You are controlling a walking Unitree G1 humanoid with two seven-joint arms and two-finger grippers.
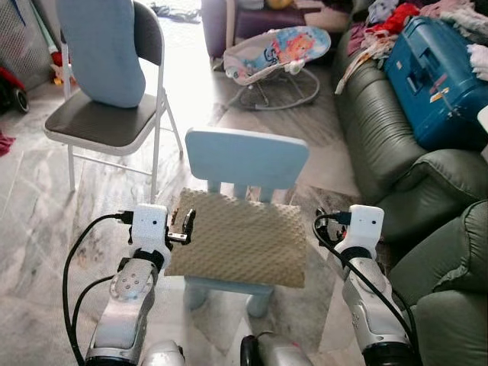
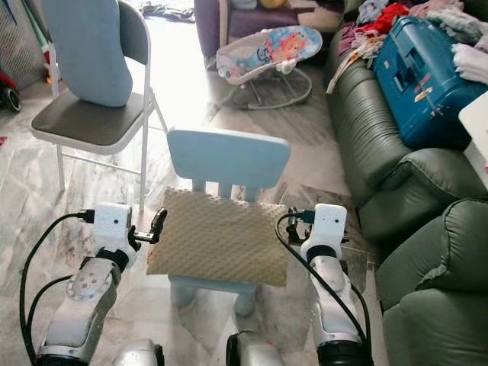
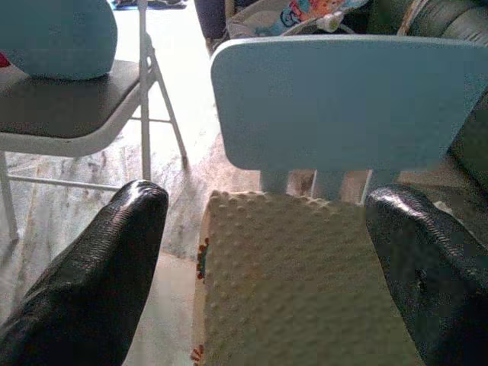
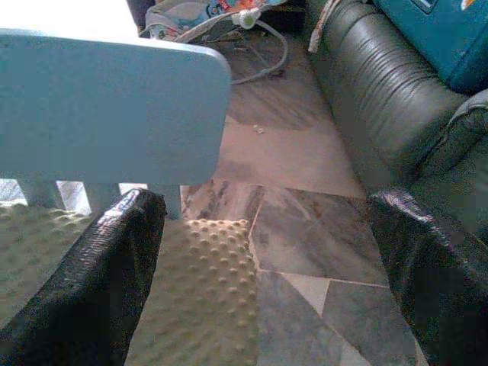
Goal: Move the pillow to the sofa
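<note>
The beige bumpy pillow [image 1: 236,238] lies on the seat of a small light-blue child's chair [image 1: 245,158] right in front of me. My left gripper [image 1: 184,226] is at the pillow's left edge; in the left wrist view its fingers [image 3: 114,259] are spread wide, with the pillow [image 3: 297,290] between them. My right gripper [image 2: 294,219] is by the pillow's right edge, open, with the pillow's corner [image 4: 206,282] beside one finger and bare floor between the two. The green leather sofa [image 1: 381,145] runs along the right.
A blue suitcase [image 1: 438,76] and heaped clothes [image 1: 396,19] lie on the sofa's far part. A grey folding chair [image 1: 103,122] with a blue cushion [image 1: 99,49] stands at the left. A baby bouncer [image 1: 278,53] sits beyond. A green armchair arm [image 1: 450,259] is close on my right.
</note>
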